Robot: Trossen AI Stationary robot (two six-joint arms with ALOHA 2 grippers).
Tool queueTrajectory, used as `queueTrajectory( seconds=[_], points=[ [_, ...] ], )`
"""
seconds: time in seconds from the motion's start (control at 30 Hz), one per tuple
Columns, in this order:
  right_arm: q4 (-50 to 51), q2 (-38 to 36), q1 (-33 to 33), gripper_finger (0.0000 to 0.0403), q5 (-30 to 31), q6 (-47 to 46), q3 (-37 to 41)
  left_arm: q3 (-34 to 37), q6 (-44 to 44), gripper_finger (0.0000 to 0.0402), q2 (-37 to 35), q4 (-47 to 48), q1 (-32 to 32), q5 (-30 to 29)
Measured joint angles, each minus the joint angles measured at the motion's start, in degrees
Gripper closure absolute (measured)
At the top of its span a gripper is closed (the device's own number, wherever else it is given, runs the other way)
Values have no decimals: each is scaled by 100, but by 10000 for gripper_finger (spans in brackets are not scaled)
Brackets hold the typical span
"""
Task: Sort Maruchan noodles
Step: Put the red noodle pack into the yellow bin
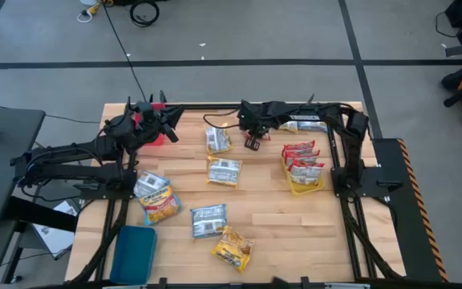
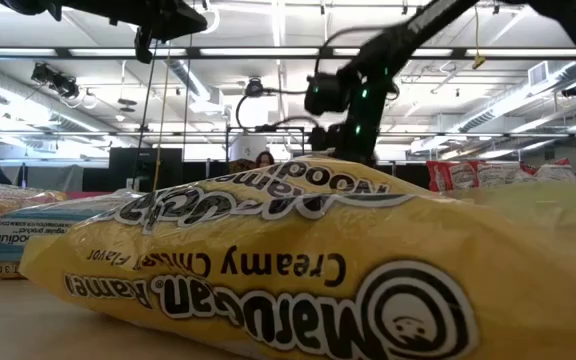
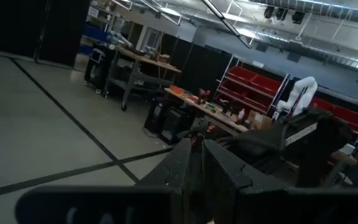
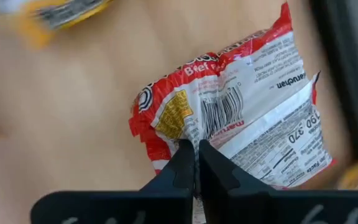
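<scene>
High view: bench (image 1: 295,233) of pale wood planks; both dark arms reach over its far edge.
Right gripper (image 1: 253,142): fingers clenched on the fold of a red-edged packet (image 4: 241,106), seen close in the right wrist view, barcode side up; in the high view the arm hides most of that packet.
Left gripper (image 1: 164,120): at the far left corner of the bench, fingers (image 3: 185,168) slightly apart with nothing visible between them, pointing out at the room.
Red tray (image 1: 152,132): under the left arm, mostly covered, only a red patch shows.
Red packets (image 1: 301,160): stacked in a yellow tray (image 1: 305,188) near the right edge.
Loose packets: two yellow-edged packets (image 1: 224,171) mid-bench, a blue-edged one nearer the front edge; yellow packet (image 1: 233,249) by the front edge; a blue and a yellow one overlapping (image 1: 156,197) toward the left edge.
Blue tray (image 1: 134,253): front left corner, wholly on the bench.
Low view: yellow packet (image 2: 298,265) fills the picture, print upside down, blocking most of the bench behind it.
Room: grey floor with dark tape lines, cables; left wrist view shows workbenches and red bin shelving (image 3: 257,84), detail hard to read.
</scene>
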State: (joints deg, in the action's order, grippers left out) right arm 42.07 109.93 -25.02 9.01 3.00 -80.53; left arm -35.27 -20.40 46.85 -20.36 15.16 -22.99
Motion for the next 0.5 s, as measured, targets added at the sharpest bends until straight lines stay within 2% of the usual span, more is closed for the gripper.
queueTrajectory(
  seconds=[0.1, 0.23, 0.37, 0.5],
  points=[
    [924, -163, 151, 396, -693, -1234, -43, 0, -7, 356, 0, 3, 0, 384],
    [1185, -147, 456, 390, -1730, -2615, -44, 0, -124, 356, 0, 26, -4, 1112],
    [990, 19, 893, 376, -1898, -2519, -40, 0, -152, 356, 0, 82, -58, 1817],
    [1063, -38, 1169, 340, -1695, -1705, -75, 0, -354, 356, 2, 126, -281, 1990]
  ],
)
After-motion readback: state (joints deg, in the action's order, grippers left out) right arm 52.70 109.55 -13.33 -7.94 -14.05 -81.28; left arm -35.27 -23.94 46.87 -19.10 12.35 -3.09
